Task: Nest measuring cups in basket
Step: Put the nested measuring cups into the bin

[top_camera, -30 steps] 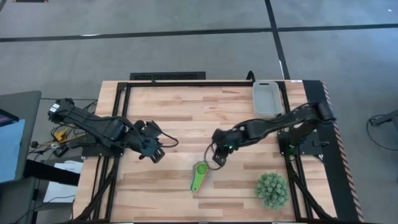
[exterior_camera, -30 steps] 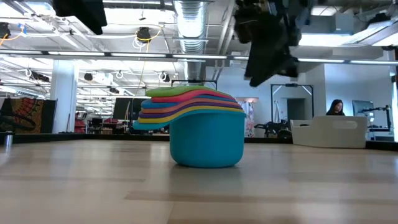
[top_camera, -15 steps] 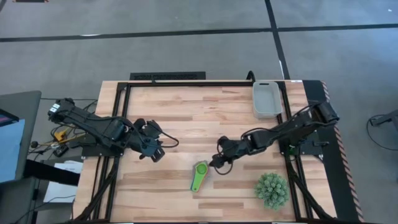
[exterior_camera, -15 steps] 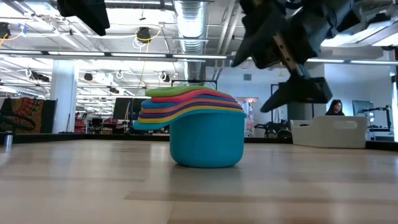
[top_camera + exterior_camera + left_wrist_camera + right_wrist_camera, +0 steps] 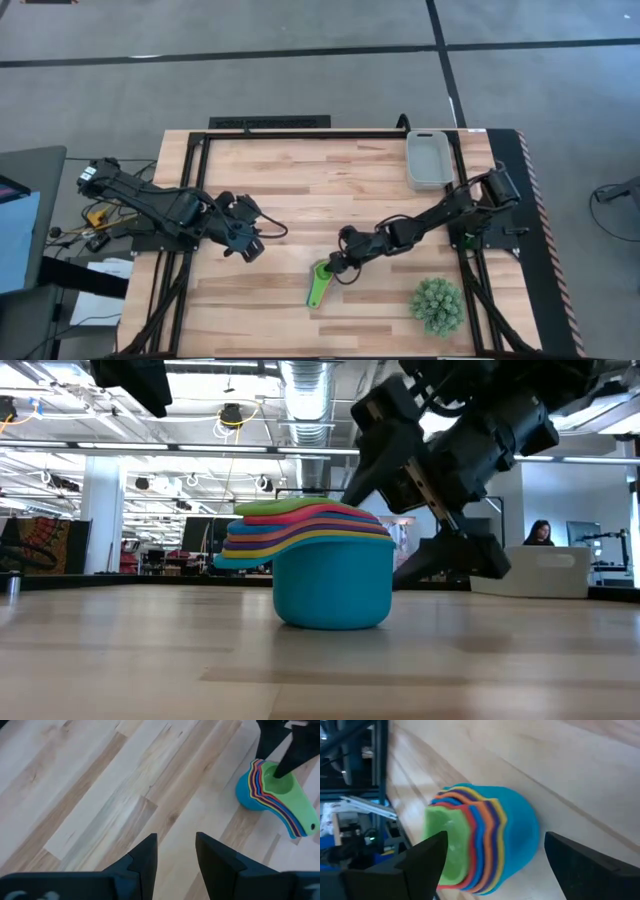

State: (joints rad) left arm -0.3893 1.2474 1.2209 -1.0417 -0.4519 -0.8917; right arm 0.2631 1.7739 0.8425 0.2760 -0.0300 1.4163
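The measuring cups (image 5: 320, 283) stand nested in one stack on the table near the front middle. The green one is on top and the light blue one (image 5: 330, 585) is at the bottom, with the handles pointing to the near left. My right gripper (image 5: 333, 268) is open at the stack. One finger is over the green cup's bowl (image 5: 447, 845) and the other is outside the light blue wall (image 5: 520, 835). My left gripper (image 5: 250, 243) is open and empty, left of the stack. The pale grey basket (image 5: 412, 160) stands at the far right, empty. My right gripper comes at the stack slanting down from the table's far right, its open fingers on either side of the stack's far wall. I cannot tell whether either finger (image 5: 427, 860) touches a cup. The stack rests upright on the table.
A spiky green ball-shaped plant (image 5: 437, 305) stands at the near right, right of the stack. The basket also shows in the low view (image 5: 530, 572), far behind the stack. Bare wood lies between the stack and the left gripper (image 5: 176, 845).
My right gripper has come down and toward the table's near-left, from above the table's middle to the cup stack, and now straddles the stack's far wall. The stack has stayed where it was.
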